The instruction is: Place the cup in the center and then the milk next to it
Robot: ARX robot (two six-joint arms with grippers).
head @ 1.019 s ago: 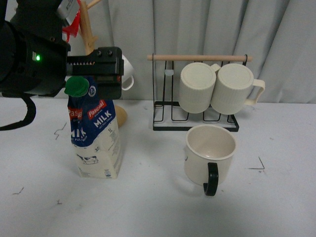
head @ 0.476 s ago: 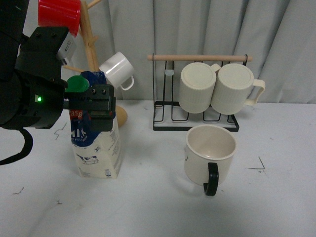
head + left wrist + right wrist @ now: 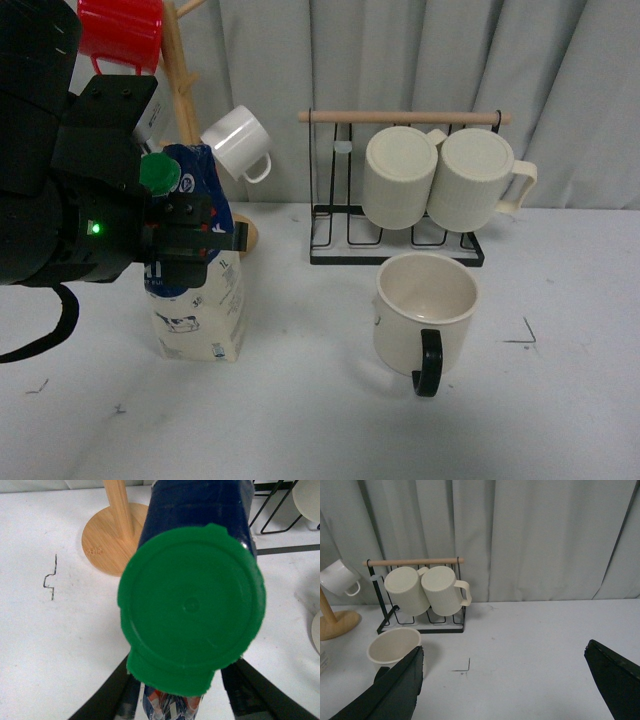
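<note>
White desk (image 3: 300,430), small pen marks on the surface. Grey curtain (image 3: 400,50) behind.
Far left: wooden mug tree (image 3: 181,70), with a red cup (image 3: 120,30) and a small white cup (image 3: 238,143) hanging on its pegs.
Back centre: black wire rack (image 3: 398,261) with a wooden bar (image 3: 400,117). It carries two ribbed cream mugs (image 3: 402,178) (image 3: 470,182), side by side and touching.

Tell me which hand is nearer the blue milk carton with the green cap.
Left. The left hand straddles the blue milk carton; the right hand hovers to the right of the black-handled cream mug.
</note>
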